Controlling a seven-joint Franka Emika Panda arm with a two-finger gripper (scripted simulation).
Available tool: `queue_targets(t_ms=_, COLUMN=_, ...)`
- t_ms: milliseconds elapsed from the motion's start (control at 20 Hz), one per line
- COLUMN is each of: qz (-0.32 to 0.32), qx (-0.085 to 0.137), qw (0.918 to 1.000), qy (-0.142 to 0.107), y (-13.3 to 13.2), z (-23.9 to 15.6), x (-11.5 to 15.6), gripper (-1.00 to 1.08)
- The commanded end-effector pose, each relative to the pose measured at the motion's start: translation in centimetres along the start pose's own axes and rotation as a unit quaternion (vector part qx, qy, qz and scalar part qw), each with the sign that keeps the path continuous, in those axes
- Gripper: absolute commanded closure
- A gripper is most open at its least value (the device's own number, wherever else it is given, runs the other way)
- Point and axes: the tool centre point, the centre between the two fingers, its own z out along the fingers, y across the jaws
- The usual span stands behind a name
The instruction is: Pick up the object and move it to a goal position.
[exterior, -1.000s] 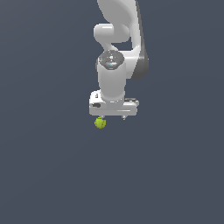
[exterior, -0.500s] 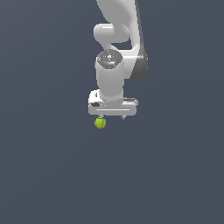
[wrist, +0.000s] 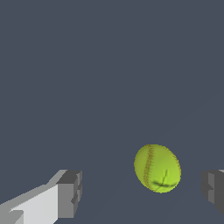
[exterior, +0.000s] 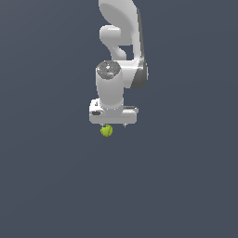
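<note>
The object, a small yellow-green ball (exterior: 106, 131) with thin reddish seam lines, sits just under the white hand in the exterior view. My gripper (exterior: 114, 125) points down above it. In the wrist view the ball (wrist: 157, 168) lies between the two grey fingertips, nearer the one at the picture's edge (wrist: 213, 189) than the other (wrist: 70, 194). My gripper (wrist: 142, 192) is open wide and neither finger touches the ball.
A plain dark grey surface (exterior: 56, 186) fills both views. The white arm (exterior: 122, 42) rises above the hand. No other object shows.
The hand has shifted slightly toward the exterior view's left and a little lower over the ball. The ball has not moved.
</note>
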Motion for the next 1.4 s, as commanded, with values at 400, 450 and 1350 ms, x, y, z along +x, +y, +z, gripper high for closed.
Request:
queue_targets(t_ms=400, qz=-0.024, qx=-0.01, qw=0.9996, qy=0.009, y=4.0, z=4.3, x=-3.2, gripper=-0.92)
queue_targets(t_ms=450, qz=-0.025, qx=-0.01, qw=0.9996, qy=0.009, y=4.2, z=4.5, x=-3.4, gripper=-0.92)
queue_targets(t_ms=1350, qz=-0.028, qx=-0.012, qw=0.9995, qy=0.01, y=4.9, z=8.7, x=-4.0, gripper=-0.92)
